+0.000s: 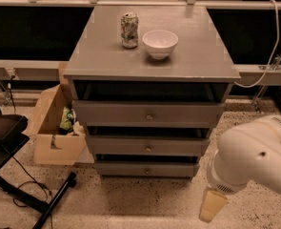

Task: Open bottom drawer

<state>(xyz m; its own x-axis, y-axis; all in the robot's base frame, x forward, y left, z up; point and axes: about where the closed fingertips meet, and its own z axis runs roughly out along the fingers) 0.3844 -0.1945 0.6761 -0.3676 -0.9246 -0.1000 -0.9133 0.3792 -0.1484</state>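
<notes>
The grey wooden chest (106, 51) stands in the middle of the camera view with three drawers. The bottom drawer (125, 169) is the lowest and narrowest front, with a small round metal knob (147, 171) at its centre. Its front sits under the middle drawer (116, 144), with a thin dark gap above it. My white arm (254, 159) comes in from the lower right. My gripper (212, 205), a cream-coloured tip, hangs below the arm near the floor. It is right of the bottom drawer and lower than it, apart from the front.
A green can (129, 30) and a white bowl (160, 43) stand on the chest's top. An open cardboard box (52, 132) holding packets sits on the floor to the left. Black stand legs and cables (33, 199) lie lower left. A white cable (271, 46) hangs at right.
</notes>
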